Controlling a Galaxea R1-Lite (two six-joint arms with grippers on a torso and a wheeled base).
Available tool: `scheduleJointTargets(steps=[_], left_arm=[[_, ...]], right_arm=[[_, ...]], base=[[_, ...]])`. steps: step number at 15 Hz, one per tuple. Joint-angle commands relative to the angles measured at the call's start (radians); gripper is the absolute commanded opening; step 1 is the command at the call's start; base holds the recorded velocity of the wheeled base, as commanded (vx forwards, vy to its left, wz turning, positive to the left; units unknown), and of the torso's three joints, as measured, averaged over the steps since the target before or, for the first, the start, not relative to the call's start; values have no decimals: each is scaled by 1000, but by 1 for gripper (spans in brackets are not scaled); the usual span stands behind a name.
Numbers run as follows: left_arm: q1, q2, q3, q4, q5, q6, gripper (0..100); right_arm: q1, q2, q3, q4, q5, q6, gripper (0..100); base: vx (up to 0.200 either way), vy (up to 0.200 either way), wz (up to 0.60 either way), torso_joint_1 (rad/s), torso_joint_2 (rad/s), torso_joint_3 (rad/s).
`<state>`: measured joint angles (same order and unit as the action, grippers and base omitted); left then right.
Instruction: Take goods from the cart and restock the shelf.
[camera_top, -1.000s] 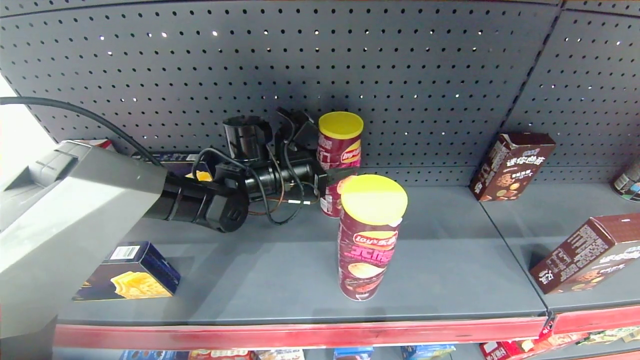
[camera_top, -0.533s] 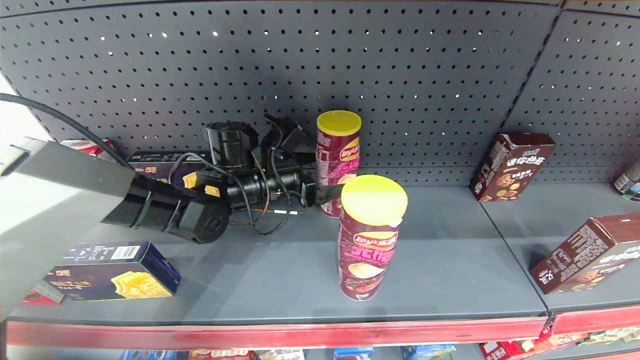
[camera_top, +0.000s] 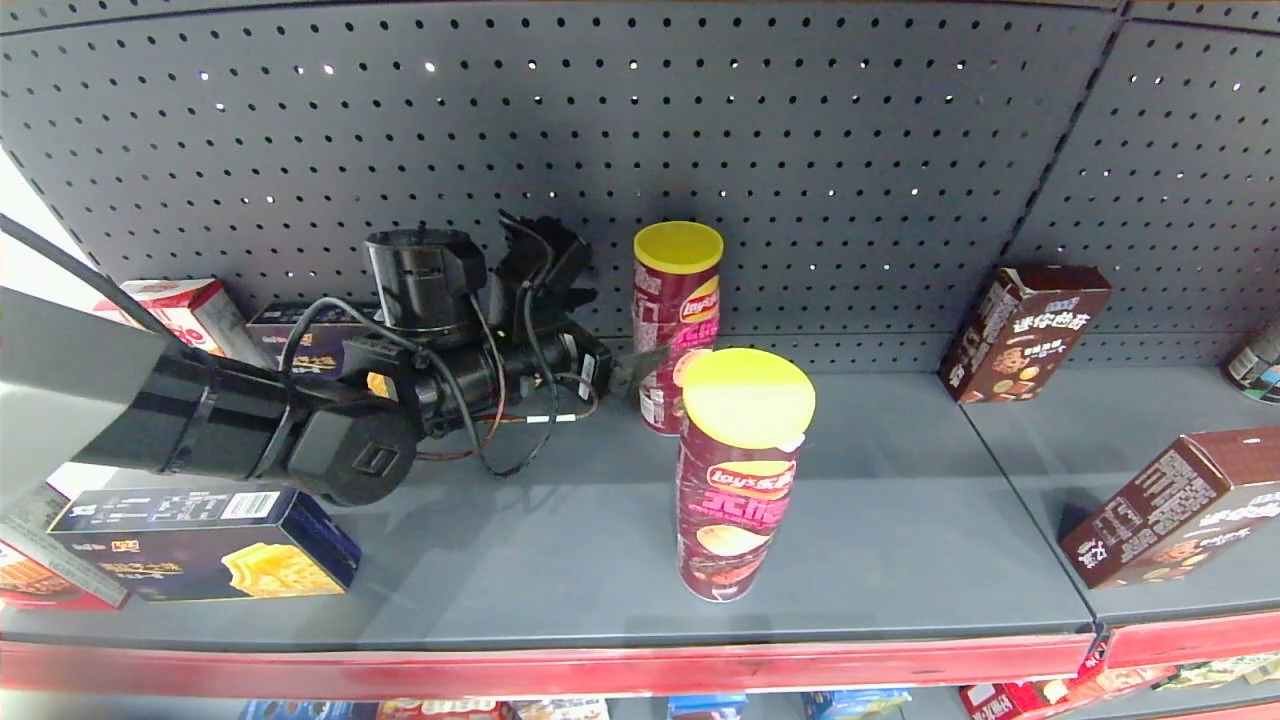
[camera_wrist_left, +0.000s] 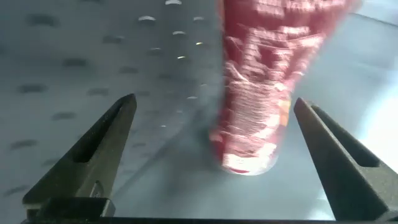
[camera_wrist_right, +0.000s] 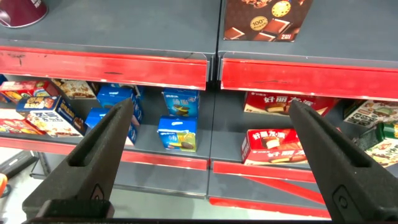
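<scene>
Two maroon chip cans with yellow lids stand upright on the grey shelf (camera_top: 900, 540). The back can (camera_top: 680, 320) is near the pegboard; the front can (camera_top: 740, 480) is closer to the red edge. My left gripper (camera_top: 632, 366) sits just left of the back can, open, with nothing held. In the left wrist view the left gripper (camera_wrist_left: 214, 102) has its fingers spread wide, and the back can (camera_wrist_left: 261, 93) stands beyond them. My right gripper (camera_wrist_right: 211, 104) is open and holds nothing, facing the lower shelves.
A blue cracker box (camera_top: 240, 555) lies at the front left, a red-and-white box (camera_top: 175, 310) and a dark box (camera_top: 310, 330) behind the arm. Brown cookie boxes (camera_top: 1020, 330) (camera_top: 1170, 510) stand to the right. Lower shelves hold several boxes (camera_wrist_right: 177, 127) behind red edge strips (camera_wrist_right: 106, 65).
My left arm has drawn back to the left, taking its open fingers away from the back can. Both cans stay in place.
</scene>
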<state>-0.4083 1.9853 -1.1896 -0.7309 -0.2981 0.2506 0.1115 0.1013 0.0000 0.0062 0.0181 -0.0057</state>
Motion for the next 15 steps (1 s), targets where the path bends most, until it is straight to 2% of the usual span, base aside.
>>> scheduleJointTargets(steps=[1,3,7,15], left_arm=[[0,-6,-8,1,27,1,100],[0,-3,-8,2,60,4,100],[6,-6,-4,2,62,36,100],[19,-8,1,2,82,39,100]], right_arm=[[0,2,0,1,0,0,100],[0,2,0,0,2,0,100],[0,2,0,0,2,0,100],[0,2,0,0,0,0,100]], base=[[0,0,0,0,0,0],[0,0,0,0,0,0],[0,0,0,0,0,0],[0,0,0,0,0,0]])
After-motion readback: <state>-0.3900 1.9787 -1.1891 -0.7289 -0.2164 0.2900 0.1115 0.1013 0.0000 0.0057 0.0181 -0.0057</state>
